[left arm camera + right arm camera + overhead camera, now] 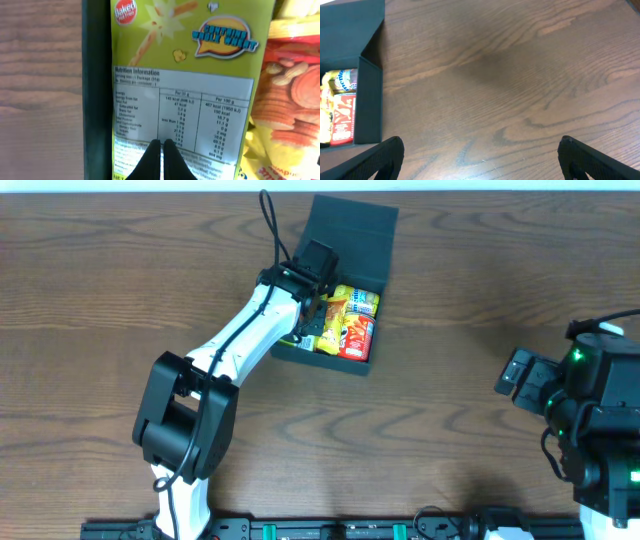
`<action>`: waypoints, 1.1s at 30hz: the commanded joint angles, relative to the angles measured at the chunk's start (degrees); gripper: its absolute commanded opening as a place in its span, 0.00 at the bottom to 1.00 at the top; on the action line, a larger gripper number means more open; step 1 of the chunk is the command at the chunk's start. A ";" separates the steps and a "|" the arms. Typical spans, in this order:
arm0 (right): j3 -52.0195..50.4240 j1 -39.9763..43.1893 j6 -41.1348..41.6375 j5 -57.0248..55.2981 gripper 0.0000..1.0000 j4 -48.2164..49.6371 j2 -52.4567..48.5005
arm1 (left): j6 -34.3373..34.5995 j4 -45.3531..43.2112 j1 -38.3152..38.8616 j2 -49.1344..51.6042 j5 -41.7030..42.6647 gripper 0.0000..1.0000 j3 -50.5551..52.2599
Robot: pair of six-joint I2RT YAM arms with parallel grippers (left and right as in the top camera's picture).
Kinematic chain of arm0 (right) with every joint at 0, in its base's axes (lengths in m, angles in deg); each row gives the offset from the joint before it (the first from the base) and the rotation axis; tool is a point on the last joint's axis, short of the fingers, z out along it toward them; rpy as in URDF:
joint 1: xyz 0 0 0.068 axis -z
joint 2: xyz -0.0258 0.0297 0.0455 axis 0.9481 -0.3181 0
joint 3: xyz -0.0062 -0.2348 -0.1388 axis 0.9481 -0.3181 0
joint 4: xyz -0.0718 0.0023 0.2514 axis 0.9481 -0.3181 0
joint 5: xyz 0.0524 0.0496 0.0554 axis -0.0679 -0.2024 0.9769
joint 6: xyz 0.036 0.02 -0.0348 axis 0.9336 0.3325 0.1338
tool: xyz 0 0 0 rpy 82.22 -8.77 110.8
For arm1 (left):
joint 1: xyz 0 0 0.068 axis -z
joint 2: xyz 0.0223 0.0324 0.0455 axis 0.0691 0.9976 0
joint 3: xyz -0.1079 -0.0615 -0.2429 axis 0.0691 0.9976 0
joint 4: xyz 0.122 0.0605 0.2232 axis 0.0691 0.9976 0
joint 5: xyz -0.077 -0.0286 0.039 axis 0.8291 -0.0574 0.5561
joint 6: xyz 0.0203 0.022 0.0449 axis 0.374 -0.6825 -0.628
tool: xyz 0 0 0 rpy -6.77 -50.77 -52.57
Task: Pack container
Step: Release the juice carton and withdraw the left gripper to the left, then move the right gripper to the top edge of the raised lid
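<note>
The left gripper (161, 159) is clenched with nothing between its tips, which point down at the yellow-green carton (190, 100) — touching it or just above, I cannot tell. The carton lies directly beneath, inside the container (332, 364), along its left wall, with its long axis running near to far. Red and yellow snack packets (357, 338) fill the right side. The lid flap (352, 228) stands open at the far edge. The right gripper (480, 150) is spread wide and empty, well apart to the right — so the left arm is far nearer. The wooden table (480, 270) leaves room on the container's right.
</note>
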 commanded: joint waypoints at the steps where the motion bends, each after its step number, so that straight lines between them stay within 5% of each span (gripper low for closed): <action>1: -0.20 0.26 0.33 0.00 0.99 -0.07 0.09 | 0.63 2.78 0.35 -1.86 3.41 0.06 -1.31; 12: -0.20 0.26 0.33 0.00 0.99 -0.07 0.09 | 0.20 7.63 -1.27 -23.61 -7.98 0.06 -4.66; 19: -0.20 0.26 0.35 0.04 0.99 3.30 0.09 | 0.22 17.44 -17.90 -32.17 -6.95 0.06 -4.63; 23: -0.20 0.26 0.31 -0.20 0.99 2.67 0.09 | 0.22 22.73 -31.50 -32.89 -3.10 0.30 -4.63; 24: -0.20 0.26 0.33 -0.20 0.99 2.73 0.09 | 0.24 23.58 -34.82 -32.70 -1.75 0.53 -4.55; 25: -0.20 0.26 0.83 0.09 0.99 3.28 0.09 | 0.24 24.04 -36.65 -32.54 -0.87 0.88 -4.46; 26: -0.20 0.26 1.55 0.96 0.99 3.89 0.09 | 0.24 24.59 -38.91 -32.24 -0.24 0.95 -4.44; 30: -0.15 -0.09 -2.08 17.07 0.99 7.10 -1.18 | 0.26 25.73 -44.28 -30.56 1.05 0.95 -4.42; 33: -0.13 -1.62 3.69 17.53 0.99 7.61 -5.81 | 0.24 26.21 -45.79 -29.09 1.05 0.95 -4.42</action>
